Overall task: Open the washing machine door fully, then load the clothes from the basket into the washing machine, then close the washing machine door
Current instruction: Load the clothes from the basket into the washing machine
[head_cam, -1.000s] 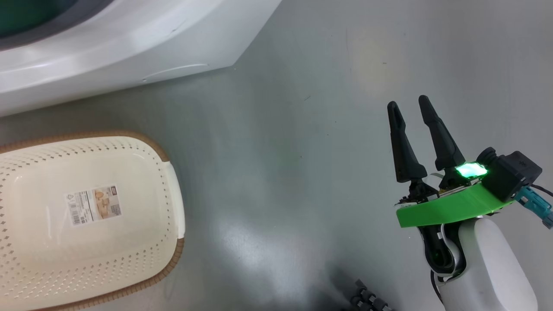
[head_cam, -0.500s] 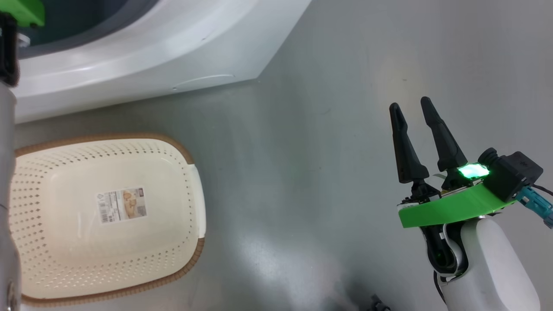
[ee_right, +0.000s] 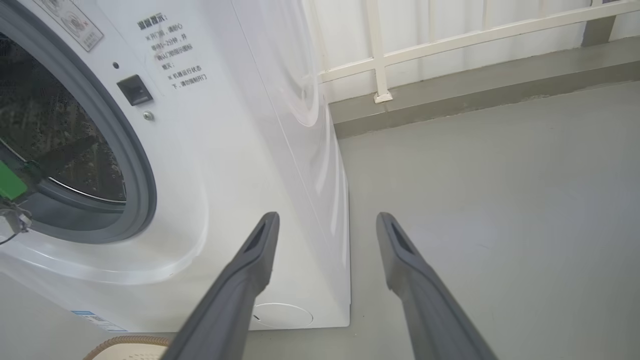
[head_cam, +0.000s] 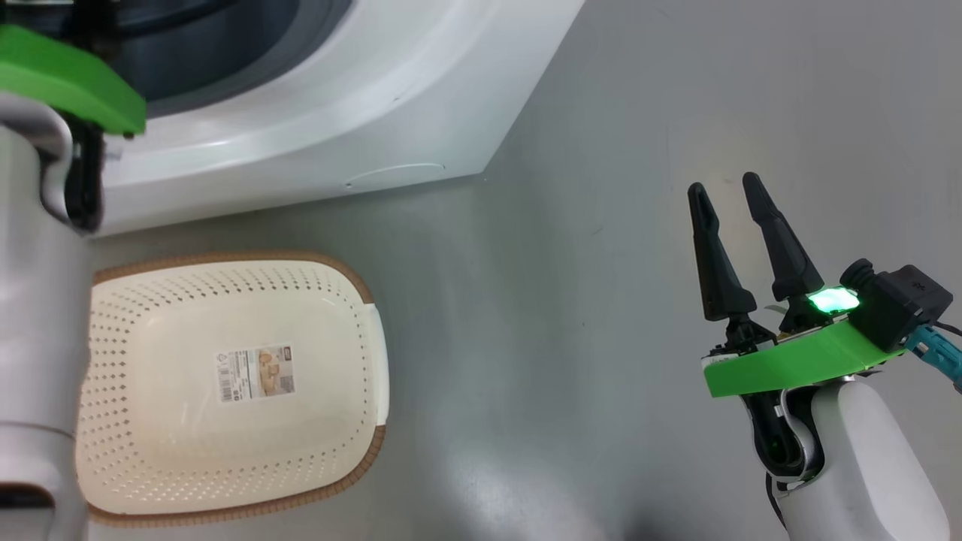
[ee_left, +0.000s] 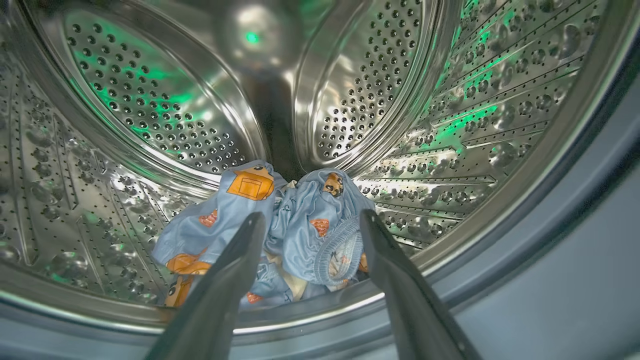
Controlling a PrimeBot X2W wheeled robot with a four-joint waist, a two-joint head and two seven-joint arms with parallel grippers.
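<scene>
The clothes, light blue with orange figures, lie in a loose bundle at the bottom of the steel drum of the washing machine. My left gripper is open just inside the drum mouth, its fingers spread on either side of the bundle and gripping nothing. My left forearm reaches up into the machine's opening. The cream basket sits on the floor in front of the machine, holding nothing but its label. Over the floor to the right, my right gripper is open, with nothing between its fingers. The washing machine door is out of view.
The grey gasket rings the opening. A small round flap sits low on the machine's front. Grey floor stretches to the right of the basket and machine. A white railing and a kerb stand behind the machine's right side.
The head camera has turned left, so the basket and machine sit further right in the picture. My left forearm has come into view at the left edge. The right gripper stays as it was.
</scene>
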